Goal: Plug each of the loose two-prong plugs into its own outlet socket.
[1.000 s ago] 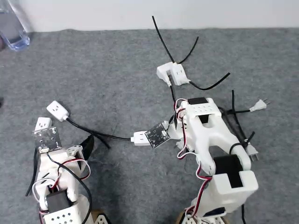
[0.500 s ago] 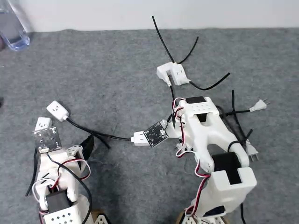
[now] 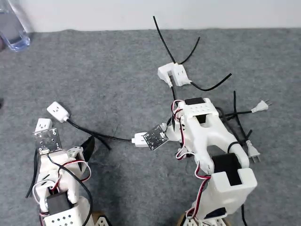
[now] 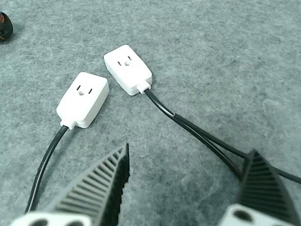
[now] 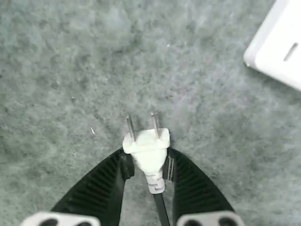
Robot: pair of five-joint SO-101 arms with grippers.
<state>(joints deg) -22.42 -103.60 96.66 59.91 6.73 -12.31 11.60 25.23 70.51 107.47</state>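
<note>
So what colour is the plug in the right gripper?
White two-prong plug, clearest in right wrist view.

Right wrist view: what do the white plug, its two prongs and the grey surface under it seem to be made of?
The plug looks like moulded plastic: smooth, faintly glossy white, with rounded edges. Its prongs look like metal: thin, with a dull silvery sheen. The surface is probably felt or short-pile carpet: matte, fuzzy grey with mottled fibres showing.
</note>
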